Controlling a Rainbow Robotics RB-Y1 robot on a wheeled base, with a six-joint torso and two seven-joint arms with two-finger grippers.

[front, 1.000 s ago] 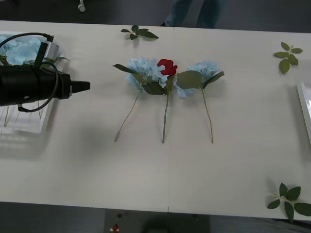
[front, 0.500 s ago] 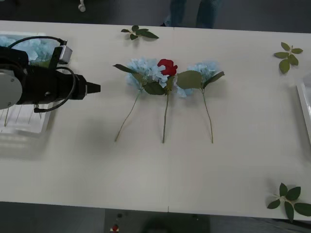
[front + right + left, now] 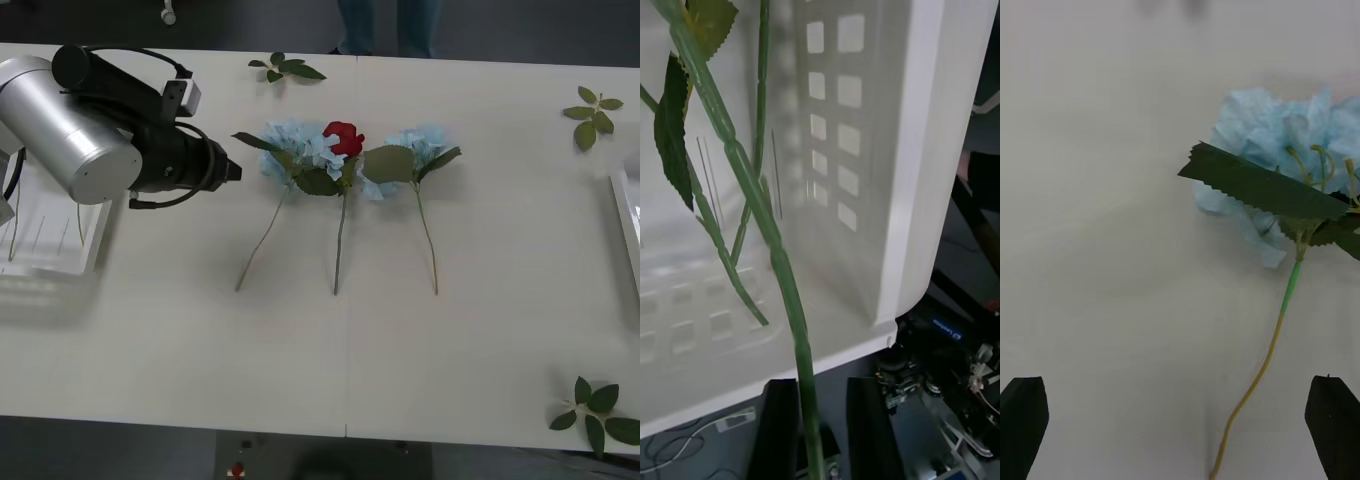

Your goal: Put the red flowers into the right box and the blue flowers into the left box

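The desk [image 3: 330, 350] carries two blue flowers [image 3: 295, 145] flanking one red flower [image 3: 344, 137]. The left box [image 3: 60, 255] sits at its left edge. The left claw [image 3: 1180, 420], spread open, hangs left of the nearest blue flower, presumably for pickup. The right claw [image 3: 824, 420] is releasing a green stem [image 3: 752, 195] over the right box [image 3: 932, 150], probably a red flower's.

Pale, evenly lit tabletop [image 3: 330, 350] beneath the tool; dark grey floor [image 3: 500, 25] beyond its far edge and below the near one.

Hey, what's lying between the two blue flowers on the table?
In the front view, one red rose lies between the left blue flower and the right blue flower, its head against the left one's petals, stems roughly parallel.
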